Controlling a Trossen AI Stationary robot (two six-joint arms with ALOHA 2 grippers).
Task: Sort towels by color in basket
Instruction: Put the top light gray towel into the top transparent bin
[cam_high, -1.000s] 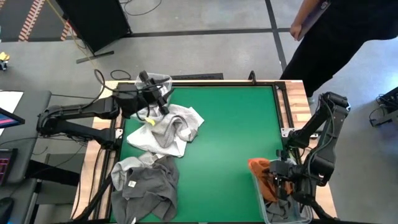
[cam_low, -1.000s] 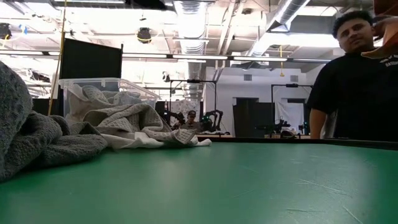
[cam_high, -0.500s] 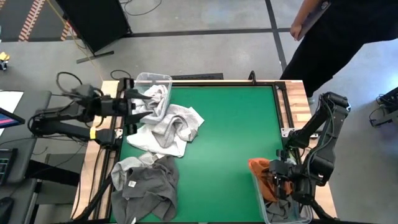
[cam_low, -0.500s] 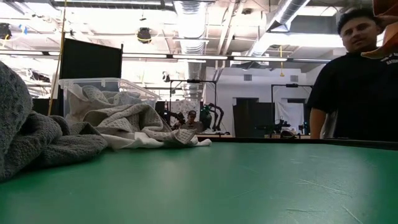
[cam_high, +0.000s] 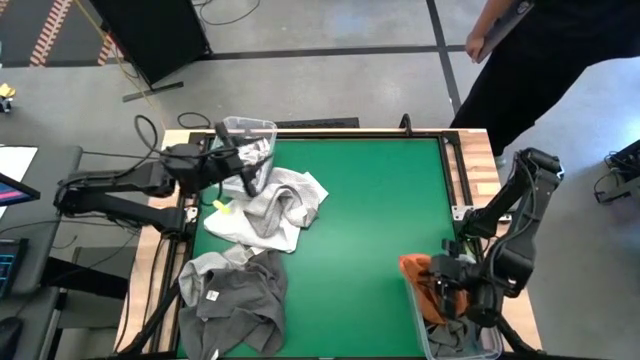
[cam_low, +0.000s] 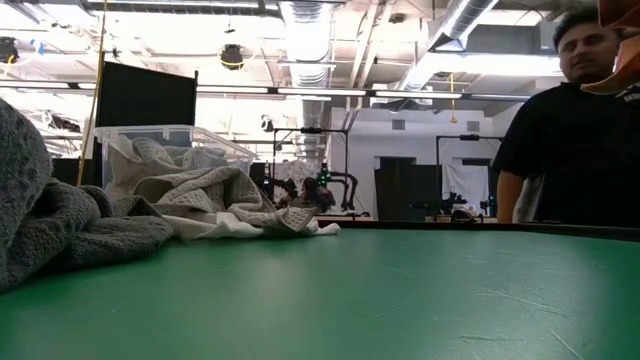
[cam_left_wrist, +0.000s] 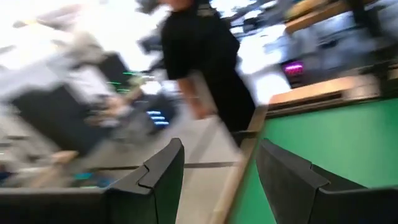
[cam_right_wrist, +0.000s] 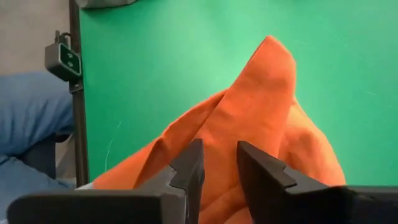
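The right gripper (cam_high: 447, 290) hangs low over the near right corner of the green table (cam_high: 370, 220), just above the rust orange towel (cam_high: 418, 272). In its wrist view the two dark fingers (cam_right_wrist: 186, 168) stand a narrow gap apart with orange cloth showing between them; whether they pinch the cloth cannot be told. That towel drapes over the rim of a clear basket (cam_high: 490, 348) at the table's near right edge, with a grey towel (cam_high: 452, 333) lying inside it.

The left gripper (cam_high: 250, 176) is at the far left of the table, beside a second clear basket (cam_high: 262, 127). Its fingers (cam_left_wrist: 163, 171) are about half open with nothing between them. Under and beside it lies a heap of pale grey towels (cam_high: 268, 208), one spilling out of that basket. A dark grey towel (cam_high: 235, 295) lies crumpled at the near left corner, touching the pale heap.

A person (cam_high: 540, 60) in dark clothing stands beyond the table's far right corner.
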